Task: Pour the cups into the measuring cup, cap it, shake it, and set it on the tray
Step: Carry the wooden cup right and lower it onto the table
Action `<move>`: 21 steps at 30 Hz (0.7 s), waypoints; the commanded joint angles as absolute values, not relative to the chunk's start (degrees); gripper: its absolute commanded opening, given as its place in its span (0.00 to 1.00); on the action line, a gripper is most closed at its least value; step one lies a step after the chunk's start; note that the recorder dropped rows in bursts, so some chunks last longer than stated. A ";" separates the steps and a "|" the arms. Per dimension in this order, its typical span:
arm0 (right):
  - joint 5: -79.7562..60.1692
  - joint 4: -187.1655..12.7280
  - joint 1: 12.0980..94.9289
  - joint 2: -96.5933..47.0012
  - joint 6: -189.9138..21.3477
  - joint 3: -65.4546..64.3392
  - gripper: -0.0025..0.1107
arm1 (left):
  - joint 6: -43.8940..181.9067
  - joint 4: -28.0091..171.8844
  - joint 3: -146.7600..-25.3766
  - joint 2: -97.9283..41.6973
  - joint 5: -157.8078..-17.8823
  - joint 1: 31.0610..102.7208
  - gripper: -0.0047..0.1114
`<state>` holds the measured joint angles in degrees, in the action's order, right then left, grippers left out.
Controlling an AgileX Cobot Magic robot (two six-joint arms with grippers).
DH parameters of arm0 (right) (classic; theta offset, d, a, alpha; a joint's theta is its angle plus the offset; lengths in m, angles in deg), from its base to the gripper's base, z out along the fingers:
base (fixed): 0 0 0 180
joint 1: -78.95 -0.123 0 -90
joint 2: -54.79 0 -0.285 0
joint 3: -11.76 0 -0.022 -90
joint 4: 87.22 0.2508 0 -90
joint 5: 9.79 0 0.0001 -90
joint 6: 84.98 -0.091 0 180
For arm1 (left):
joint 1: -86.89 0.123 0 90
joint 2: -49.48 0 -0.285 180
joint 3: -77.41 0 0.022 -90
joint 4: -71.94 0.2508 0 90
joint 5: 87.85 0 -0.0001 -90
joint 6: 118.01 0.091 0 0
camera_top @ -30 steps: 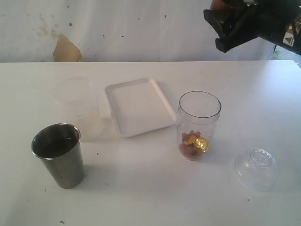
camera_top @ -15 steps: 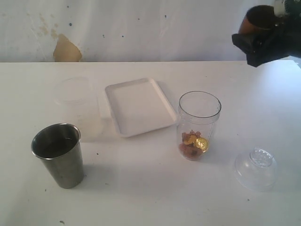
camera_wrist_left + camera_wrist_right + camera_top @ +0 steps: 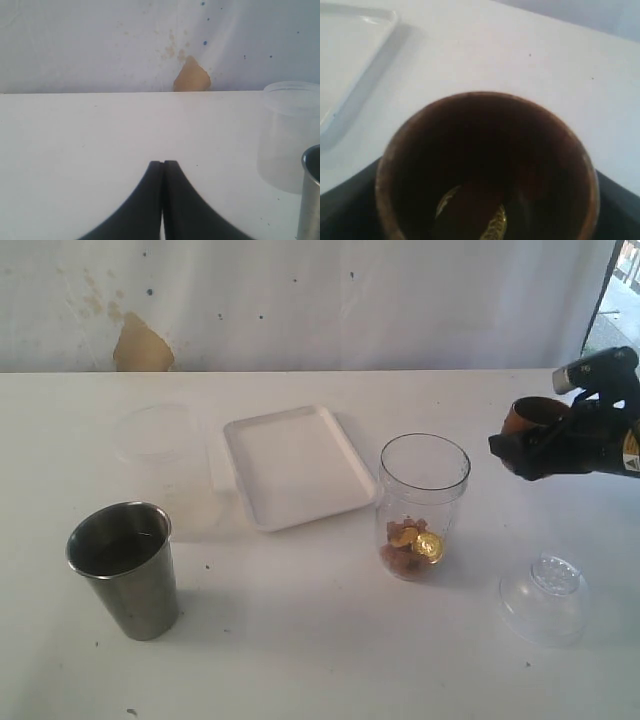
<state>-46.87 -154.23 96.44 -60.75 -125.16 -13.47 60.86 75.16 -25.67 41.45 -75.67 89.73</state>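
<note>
Centre-right in the exterior view: measuring cup, upright and uncapped on the white table, pink and gold pieces heaped at its bottom; to its right and apart from it, near the frame's right edge, wooden cup clasped by the right gripper; from the right wrist, a gold-foiled piece lying in the cup's dark inside; lower right, clear domed lid resting on the table, apart from the measuring cup; just left of the measuring cup, white tray; farther left, frosted plastic cup; lower left, steel tumbler, upright; left gripper seen only from its own wrist, jaws pressed together on nothing, low over the table, steel tumbler's rim and frosted plastic cup close by.
</note>
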 commanded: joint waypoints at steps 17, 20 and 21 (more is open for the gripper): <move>-52.39 -147.03 96.65 -69.64 -115.75 -11.22 0.69 | 60.78 75.40 -25.38 41.70 -76.27 89.59 0.04; -51.93 -144.67 96.65 -69.64 -116.66 -11.22 0.81 | 60.78 75.40 -25.38 41.70 -76.27 89.59 0.04; -51.93 -144.94 96.65 -69.64 -116.66 -11.22 0.83 | 60.78 75.40 -25.38 41.70 -76.27 89.59 0.04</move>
<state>-51.11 -146.20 96.48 -69.62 -116.70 -11.55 60.86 75.16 -25.67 41.45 -75.67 89.73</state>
